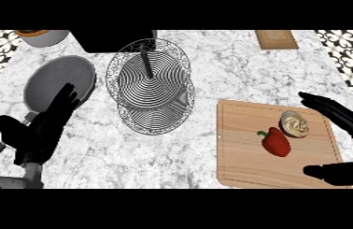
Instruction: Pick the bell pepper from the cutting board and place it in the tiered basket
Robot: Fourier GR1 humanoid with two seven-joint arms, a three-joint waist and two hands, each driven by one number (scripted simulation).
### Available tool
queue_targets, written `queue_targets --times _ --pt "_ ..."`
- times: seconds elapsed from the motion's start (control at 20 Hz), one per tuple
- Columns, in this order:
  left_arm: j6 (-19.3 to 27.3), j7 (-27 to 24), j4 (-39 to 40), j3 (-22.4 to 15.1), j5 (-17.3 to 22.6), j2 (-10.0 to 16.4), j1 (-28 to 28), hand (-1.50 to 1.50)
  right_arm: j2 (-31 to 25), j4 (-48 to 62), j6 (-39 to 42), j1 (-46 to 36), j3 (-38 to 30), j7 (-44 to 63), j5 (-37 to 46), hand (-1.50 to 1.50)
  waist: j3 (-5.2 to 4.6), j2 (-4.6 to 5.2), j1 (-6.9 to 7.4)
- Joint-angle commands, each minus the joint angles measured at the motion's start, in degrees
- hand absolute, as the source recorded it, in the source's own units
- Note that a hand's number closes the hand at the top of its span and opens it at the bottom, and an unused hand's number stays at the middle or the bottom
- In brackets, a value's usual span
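A red bell pepper [276, 141] lies on the wooden cutting board [241, 167] at the right of the head view. The wire tiered basket [150, 85] stands at the middle of the counter, nothing in it. My right hand [329, 109] comes in from the right edge, open; its fingers reach over the board's far right corner and its thumb [328, 172] shows over the board's near right corner. The pepper lies apart from it, between fingers and thumb. My left hand [45, 127] rests open at the left, fingers up.
A cupcake with pale frosting sits on the board just right of the pepper. A grey round pan [59, 81] lies left of the basket, partly under my left hand. A pot [43, 36], a black object [110, 40] and a small wooden block [276, 39] line the far edge.
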Motion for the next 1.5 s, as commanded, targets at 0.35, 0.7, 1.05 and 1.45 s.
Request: queue_targets --times 0.35,0.7,1.05,1.45 --pt "0.9 1.5 0.1 -0.9 -1.7 -2.0 -1.6 0.00 -15.5 -20.6 14.6 4.3 9.0 22.9 15.2 -1.50 0.05 0.24 0.33" --pt "-0.1 1.2 -2.4 -1.4 -5.0 -4.4 1.3 0.00 -3.9 -21.0 16.5 2.5 12.4 33.5 22.8 -1.50 0.17 0.42 1.42" --pt "-4.2 3.4 -1.8 2.8 -3.4 -3.1 -1.4 0.00 6.0 -6.4 12.5 -0.5 17.8 32.3 34.7 -1.50 0.20 0.52 1.68" --pt "-5.2 4.6 1.2 4.8 -5.4 -6.5 -3.8 0.00 8.4 2.7 5.7 0.6 12.1 22.3 40.8 -1.50 0.18 0.50 0.99"
